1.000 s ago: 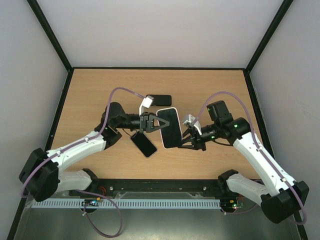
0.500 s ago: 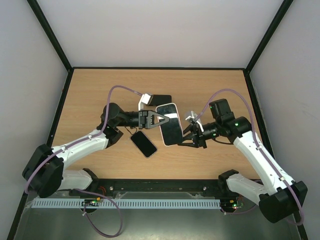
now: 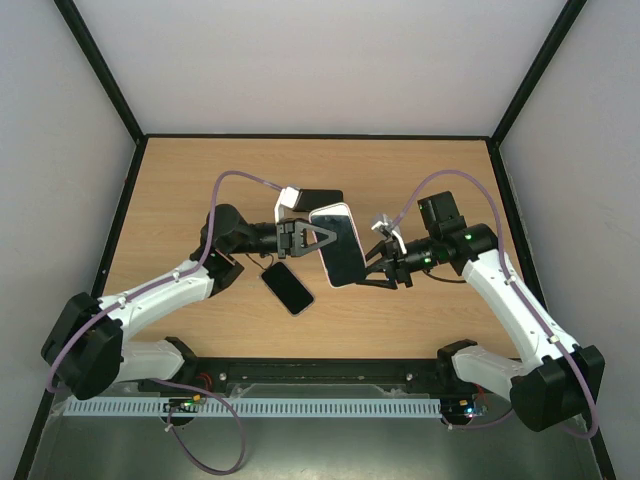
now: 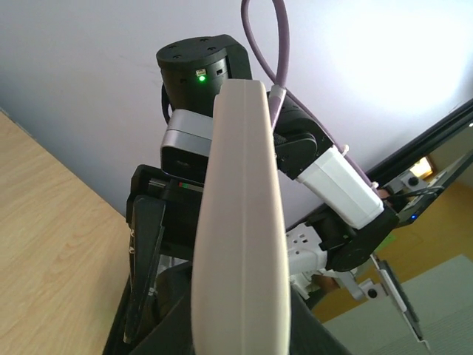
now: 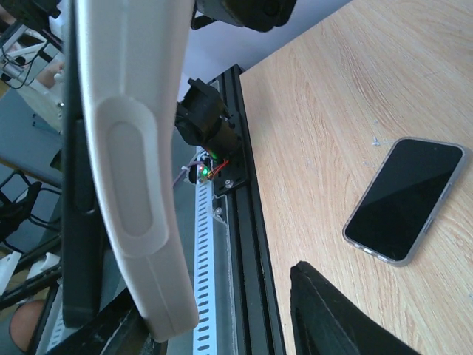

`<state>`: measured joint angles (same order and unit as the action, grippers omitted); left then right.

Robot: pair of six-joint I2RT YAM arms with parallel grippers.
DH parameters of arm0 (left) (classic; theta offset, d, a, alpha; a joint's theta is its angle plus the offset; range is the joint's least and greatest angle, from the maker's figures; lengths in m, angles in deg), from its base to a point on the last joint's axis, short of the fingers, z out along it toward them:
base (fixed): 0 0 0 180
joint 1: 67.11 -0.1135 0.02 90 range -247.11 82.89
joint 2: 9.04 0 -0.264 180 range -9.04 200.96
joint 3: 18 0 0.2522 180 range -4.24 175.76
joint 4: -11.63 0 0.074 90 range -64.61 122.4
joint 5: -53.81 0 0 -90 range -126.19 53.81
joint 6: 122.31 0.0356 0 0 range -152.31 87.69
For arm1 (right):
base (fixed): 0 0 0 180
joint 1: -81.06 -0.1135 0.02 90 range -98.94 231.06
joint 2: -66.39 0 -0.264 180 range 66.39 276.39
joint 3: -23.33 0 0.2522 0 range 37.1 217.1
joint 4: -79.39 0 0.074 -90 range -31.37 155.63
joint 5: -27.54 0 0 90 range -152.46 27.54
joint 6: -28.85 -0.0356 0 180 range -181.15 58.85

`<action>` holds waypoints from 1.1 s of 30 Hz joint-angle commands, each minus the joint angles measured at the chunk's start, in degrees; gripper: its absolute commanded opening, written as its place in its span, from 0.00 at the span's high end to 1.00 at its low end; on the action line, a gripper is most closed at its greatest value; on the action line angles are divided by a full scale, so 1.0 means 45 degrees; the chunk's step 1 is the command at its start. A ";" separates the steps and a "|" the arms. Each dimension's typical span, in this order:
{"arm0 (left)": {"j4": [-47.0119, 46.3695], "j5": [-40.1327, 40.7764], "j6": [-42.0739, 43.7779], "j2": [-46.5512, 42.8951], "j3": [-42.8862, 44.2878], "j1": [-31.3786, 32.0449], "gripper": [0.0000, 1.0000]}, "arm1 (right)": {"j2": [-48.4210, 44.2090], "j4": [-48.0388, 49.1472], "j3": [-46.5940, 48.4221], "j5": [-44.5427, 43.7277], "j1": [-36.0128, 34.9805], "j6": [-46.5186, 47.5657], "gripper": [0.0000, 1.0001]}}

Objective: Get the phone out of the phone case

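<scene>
Nudged rearward, phone (image 3: 340, 250) in smooth cream round-edged phone case (image 4: 240, 222), pinched by left pincer (image 3: 316, 240); right pincer (image 3: 370, 270) seemingly spread.

A glossy black-screened phone (image 3: 288, 289) is lying flat, screen up, on the wooden tabletop (image 3: 430, 170), angled diagonally toward the near edge. White walls (image 3: 320, 60) are enclosing the tabletop, and a white slotted strip (image 3: 330, 408) is running along the front

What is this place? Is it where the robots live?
Probably a robot practice booth in a lab: a left arm and right arm bolted by a wooden table, boxed in by plain white walls, with a cased phone held up and a loose phone lying flat.
</scene>
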<state>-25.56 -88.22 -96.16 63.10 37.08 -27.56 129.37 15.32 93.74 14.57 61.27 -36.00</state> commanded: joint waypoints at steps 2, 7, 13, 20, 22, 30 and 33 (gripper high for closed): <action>0.1176 -0.2109 0.0921 -0.0601 0.0564 0.1022 0.97 | 0.0582 0.1982 0.0779 -0.1360 0.0475 -0.1163 0.57; 0.2884 -0.2189 0.2274 -0.0506 0.0689 0.1241 0.97 | 0.1129 0.1981 0.1082 -0.0977 0.0873 -0.1532 0.52; 0.5034 -0.2253 0.3926 -0.0191 0.0827 0.1558 0.97 | 0.1347 0.1850 0.1541 -0.0047 0.1199 -0.1631 0.41; 0.6088 -0.2286 0.4712 0.0231 0.0865 0.1595 0.97 | 0.0779 0.1209 0.1960 0.0588 0.1196 -0.0744 0.34; 0.6159 -0.2387 0.4814 0.0360 0.0823 0.1602 0.97 | 0.0526 0.1352 0.1912 0.1187 0.1195 -0.0760 0.34; 0.5698 -0.2549 0.4734 0.0877 0.0855 0.2027 0.97 | -0.0582 0.8739 0.0458 0.2467 0.1195 -0.7231 0.39; 0.5403 -0.2466 0.4610 0.1123 0.0946 0.2154 0.97 | -0.0578 0.8070 0.0865 0.2253 0.1196 -0.6911 0.41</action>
<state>-10.83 -87.56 -74.31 63.87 43.25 -24.19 127.84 31.91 93.37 19.49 66.47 -56.44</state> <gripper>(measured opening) 0.086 0.603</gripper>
